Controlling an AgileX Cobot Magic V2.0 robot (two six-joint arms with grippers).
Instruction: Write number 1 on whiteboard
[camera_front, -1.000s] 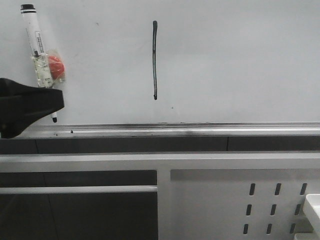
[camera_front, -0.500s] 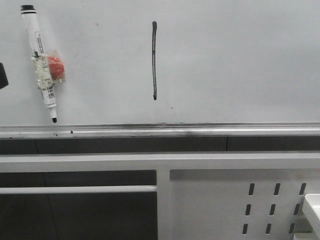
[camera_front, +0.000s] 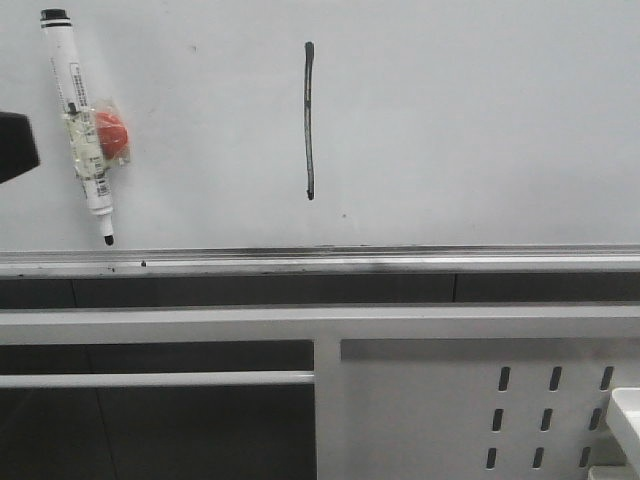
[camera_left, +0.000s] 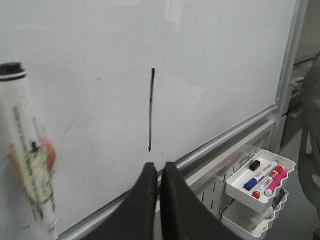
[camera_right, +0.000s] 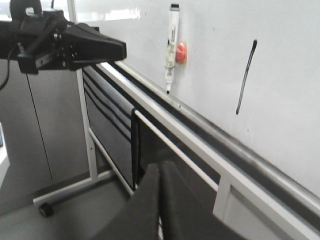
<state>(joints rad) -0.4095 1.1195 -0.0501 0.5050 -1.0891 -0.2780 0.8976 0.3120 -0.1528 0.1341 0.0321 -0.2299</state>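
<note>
Three views, one shared whiteboard (camera_front: 480, 120)

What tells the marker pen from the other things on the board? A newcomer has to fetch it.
Start at the whiteboard, above its silver rail. At its left end hangs the marker pen, black cap up, tip down. A red magnet is taped to it; the drawn stroke is only a line.

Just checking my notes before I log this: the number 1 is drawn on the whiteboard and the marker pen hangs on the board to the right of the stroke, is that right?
Not quite. The number 1 is on the whiteboard, but the marker pen hangs to the left of the stroke, as the front view shows.
</note>
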